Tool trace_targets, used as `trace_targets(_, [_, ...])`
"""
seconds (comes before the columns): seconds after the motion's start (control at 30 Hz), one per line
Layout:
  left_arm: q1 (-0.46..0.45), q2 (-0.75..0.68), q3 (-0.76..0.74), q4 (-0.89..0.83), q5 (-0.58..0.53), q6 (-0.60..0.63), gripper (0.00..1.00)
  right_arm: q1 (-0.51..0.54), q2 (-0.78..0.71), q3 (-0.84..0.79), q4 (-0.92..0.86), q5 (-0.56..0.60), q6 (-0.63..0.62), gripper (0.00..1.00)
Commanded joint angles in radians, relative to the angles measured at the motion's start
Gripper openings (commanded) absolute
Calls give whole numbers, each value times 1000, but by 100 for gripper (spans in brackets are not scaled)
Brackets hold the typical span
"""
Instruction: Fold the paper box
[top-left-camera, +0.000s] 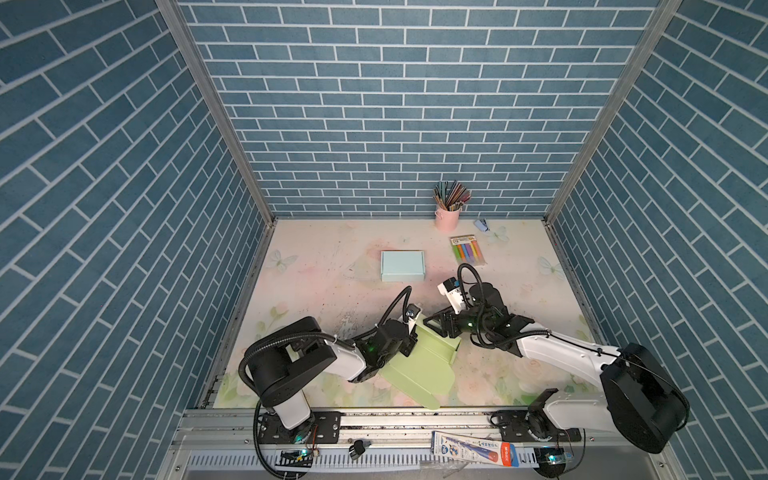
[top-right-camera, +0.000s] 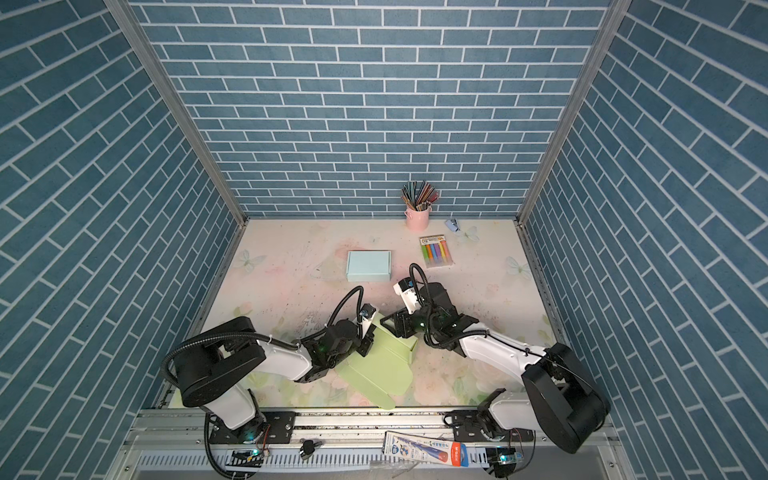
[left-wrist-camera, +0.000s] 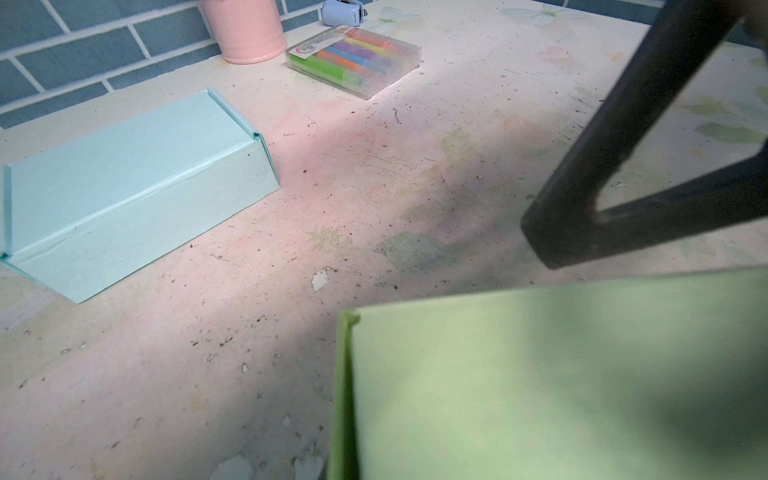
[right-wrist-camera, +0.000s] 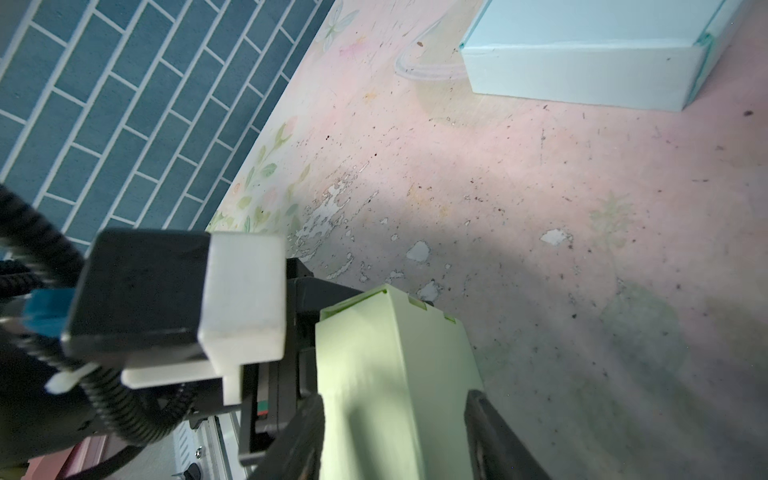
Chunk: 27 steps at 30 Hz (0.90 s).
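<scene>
- Right fingers: one stands on each side of the raised green wall of the paper box. They are well apart, so they are not pinching that wall across its thickness.
- Left fingers: these sit against the left side of the green card, just beside the right fingers. You cannot tell whether they are spread or pressed together, because their own wrist view shows only the card close up.
- Paper box, position: it is half formed. The raised wall is at the end nearer the middle of the bench, between the two sets of fingers. A flat panel runs from that wall toward the front edge of the bench, and its nearest corner reaches that edge about midway along.
- Step in hand, as judged: you are standing up a side wall while the end wall stands between the right fingers.
- To do it well: close the right fingers on the wall and hold it steady and upright. Bring the left fingers to the scored crease rather than mid-panel, so the card bends on its line. Press lightly downward so the sheet does not slide over the front edge.
- Blue box: it lies closed, well apart toward the back edge, and shows you the finished form.
</scene>
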Motion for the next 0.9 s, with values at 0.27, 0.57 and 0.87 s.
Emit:
trace_targets(0.27, [-20,-32,-28,21,-13,8,17,1,-15,-2,-45,22,-6,52])
trace_targets(0.57, [-21,-74,-24,2,-30,15,11,6,14,-31,23,-68,37,48])
trace_targets(0.87, [-21,-15,11,4,-35,12,4,15,17,-77,124,-130,115,47])
